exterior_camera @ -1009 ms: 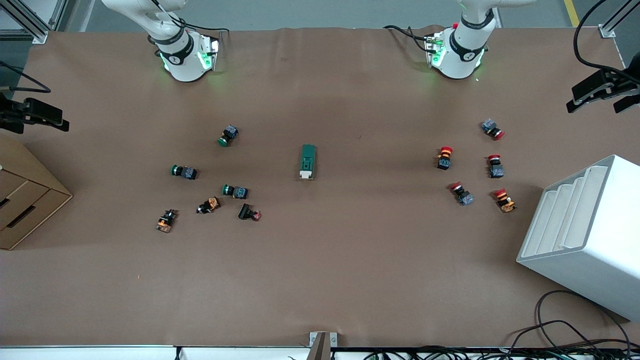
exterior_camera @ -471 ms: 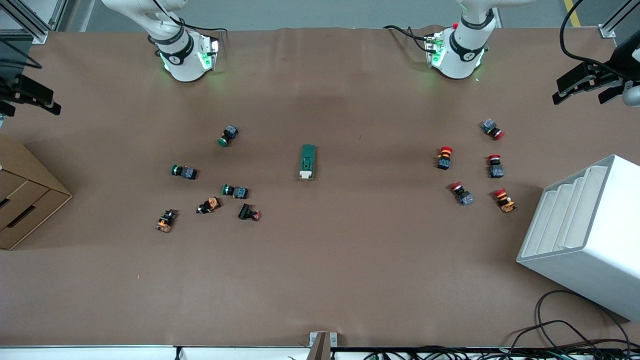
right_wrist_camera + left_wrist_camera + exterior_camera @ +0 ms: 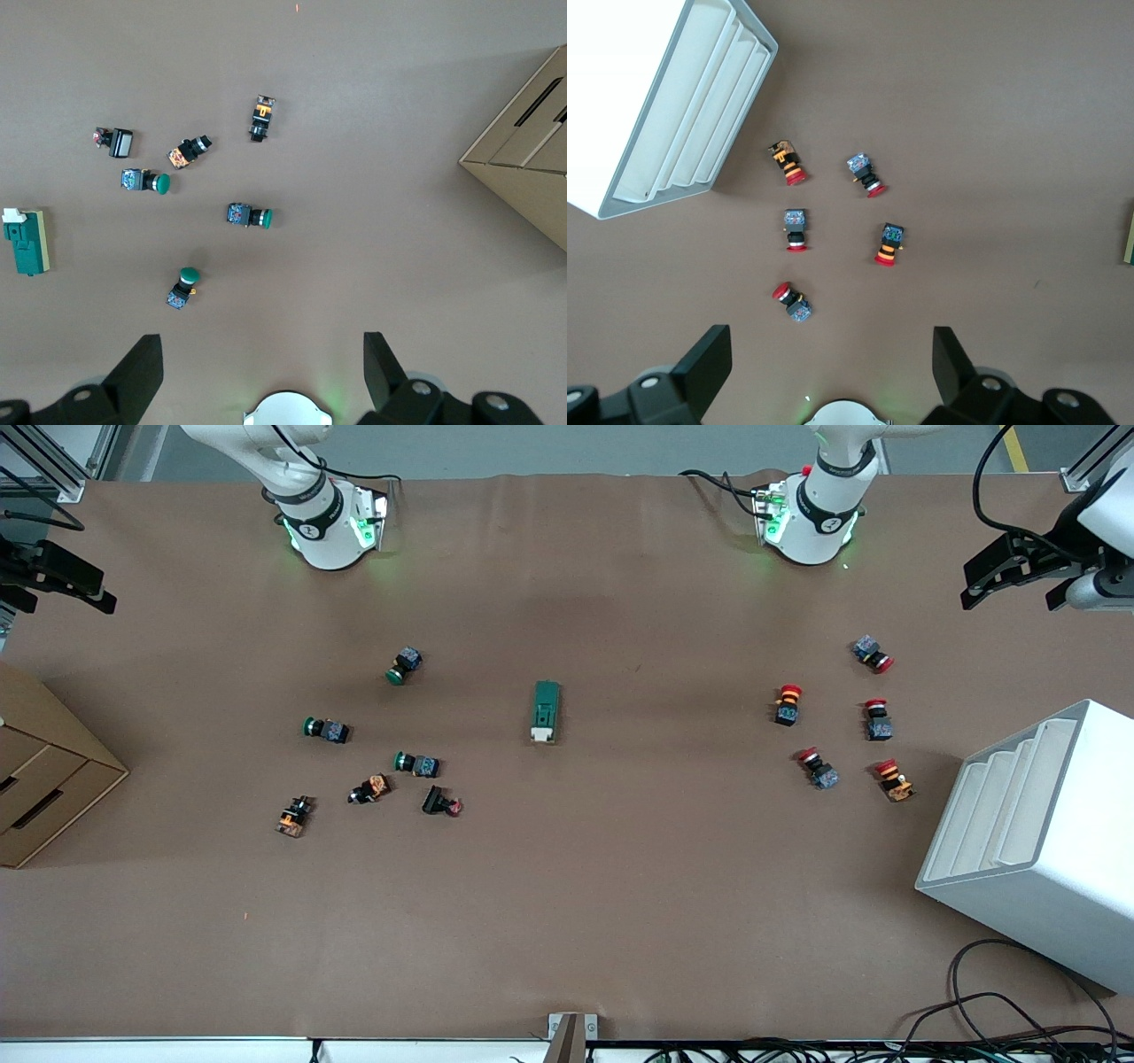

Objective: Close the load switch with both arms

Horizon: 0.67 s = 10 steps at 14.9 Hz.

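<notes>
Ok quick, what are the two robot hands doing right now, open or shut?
Left gripper: open, holding nothing, up over the table edge at the left arm's end.
Right gripper: open, holding nothing, up over the right arm's end.

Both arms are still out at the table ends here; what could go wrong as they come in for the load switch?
The load switch lies loose mid-table, so a one-sided push could slide or spin it. The left gripper may clip the red push buttons crossing in; the right gripper, the green push buttons.
</notes>
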Tool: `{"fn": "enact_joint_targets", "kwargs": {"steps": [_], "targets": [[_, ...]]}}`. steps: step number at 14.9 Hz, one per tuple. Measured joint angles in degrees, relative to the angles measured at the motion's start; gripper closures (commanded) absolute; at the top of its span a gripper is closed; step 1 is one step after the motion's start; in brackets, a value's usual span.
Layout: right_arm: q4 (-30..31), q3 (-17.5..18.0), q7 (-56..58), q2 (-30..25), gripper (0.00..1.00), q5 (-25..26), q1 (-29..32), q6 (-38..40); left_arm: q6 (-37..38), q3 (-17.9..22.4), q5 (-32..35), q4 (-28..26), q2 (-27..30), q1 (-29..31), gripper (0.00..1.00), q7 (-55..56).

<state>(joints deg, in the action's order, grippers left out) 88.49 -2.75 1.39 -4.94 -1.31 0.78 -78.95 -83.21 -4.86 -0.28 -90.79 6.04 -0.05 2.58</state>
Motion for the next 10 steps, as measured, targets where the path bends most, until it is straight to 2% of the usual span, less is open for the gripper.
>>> {"fn": "enact_joint_targets", "kwargs": {"steps": [10], "targets": [[0.0, 0.1, 0.0, 0.0, 0.0, 0.6, 0.0, 0.0, -1.1, -0.6, 0.0, 1.8, -1.9, 0.0, 0.0, -0.2]]}}
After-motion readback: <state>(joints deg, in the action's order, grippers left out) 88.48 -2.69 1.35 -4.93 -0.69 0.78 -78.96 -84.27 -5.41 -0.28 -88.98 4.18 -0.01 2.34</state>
